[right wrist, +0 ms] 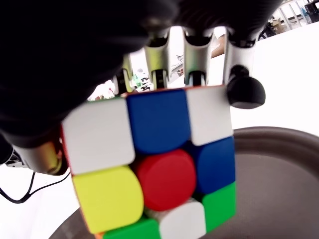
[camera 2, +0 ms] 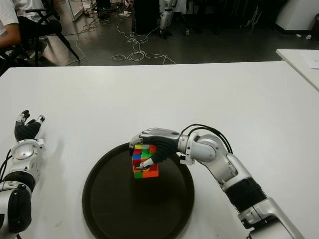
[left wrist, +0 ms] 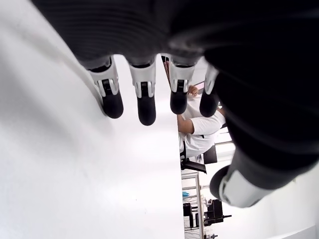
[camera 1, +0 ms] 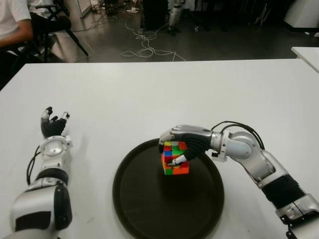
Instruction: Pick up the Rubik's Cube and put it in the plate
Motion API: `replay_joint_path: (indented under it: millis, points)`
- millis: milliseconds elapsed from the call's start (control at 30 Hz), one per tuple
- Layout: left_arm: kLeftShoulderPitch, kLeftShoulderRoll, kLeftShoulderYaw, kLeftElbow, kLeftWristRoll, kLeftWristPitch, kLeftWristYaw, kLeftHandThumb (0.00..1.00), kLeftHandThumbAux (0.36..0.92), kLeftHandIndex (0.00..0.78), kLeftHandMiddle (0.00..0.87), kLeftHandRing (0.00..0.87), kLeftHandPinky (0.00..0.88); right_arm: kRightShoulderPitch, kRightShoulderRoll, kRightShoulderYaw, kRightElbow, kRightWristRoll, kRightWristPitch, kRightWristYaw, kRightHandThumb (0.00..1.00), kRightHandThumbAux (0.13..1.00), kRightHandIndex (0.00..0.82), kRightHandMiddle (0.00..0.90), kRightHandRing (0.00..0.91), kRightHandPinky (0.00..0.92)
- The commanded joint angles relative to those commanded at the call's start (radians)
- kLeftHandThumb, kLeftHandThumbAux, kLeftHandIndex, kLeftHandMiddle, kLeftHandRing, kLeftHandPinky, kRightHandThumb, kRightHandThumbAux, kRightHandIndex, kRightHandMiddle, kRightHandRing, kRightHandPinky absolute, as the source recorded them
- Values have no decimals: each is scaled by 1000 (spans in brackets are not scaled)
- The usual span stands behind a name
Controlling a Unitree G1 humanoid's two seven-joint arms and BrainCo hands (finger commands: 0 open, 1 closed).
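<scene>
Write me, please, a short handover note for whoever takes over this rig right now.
Right robot hand: shut on the Rubik's Cube, over the far part of the dark round plate.
Left robot hand: open and idle, shown at the table's left side.
Done: cube picked up and brought to the plate.
Left: whether the cube touches the plate yet is unclear; set it down if needed, release and withdraw the right hand.

The right hand point(right wrist: 164, 59) holds the Rubik's Cube point(right wrist: 149, 164) very close to the camera. Its fingers point(right wrist: 244, 92) curl over the far edge of the cube. The dark plate point(right wrist: 279, 179) lies below it on the white table point(right wrist: 284, 84).
</scene>
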Motion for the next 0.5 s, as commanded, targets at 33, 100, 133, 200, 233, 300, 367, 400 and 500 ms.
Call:
replay_joint_path:
  millis: [33,100,133,200,233,300,367,400,500]
  points:
    - [0,0,0,0,0,0,0,0,707,39,82,76,69,1,0,0,0,0,-2,-1,703,719,439,822,822,808]
    - [0,0,0,0,0,0,0,0,707,39,83,76,69,1,0,0,1,4,-3,0,703,719,439,825,825,812]
    - [0,0,1,0,-1,1,0,0,706,41,85,78,69,1,0,0,3,6,-4,2,703,719,439,827,827,813]
    - [-1,-1,1,0,-2,1,0,0,703,42,87,80,69,1,1,1,7,9,-6,3,703,719,439,828,829,814]
    - [-1,-1,1,0,-2,1,1,0,702,41,83,80,71,1,2,1,8,8,-8,2,703,719,439,830,832,819]
    - [-1,-1,1,0,-3,1,0,0,703,41,82,82,74,1,2,2,8,8,-5,4,703,719,439,831,833,820]
    - [-1,-1,2,0,-4,0,-1,0,703,41,83,85,76,0,0,2,3,8,6,12,702,719,439,830,832,817]
    - [-1,-1,3,-1,-5,0,-2,0,703,42,85,87,78,0,-2,3,0,9,15,18,702,719,439,828,830,813]
    - [0,-2,3,-1,-6,-3,-4,0,695,44,86,89,80,-2,-4,3,-4,8,27,26,701,720,439,823,823,806]
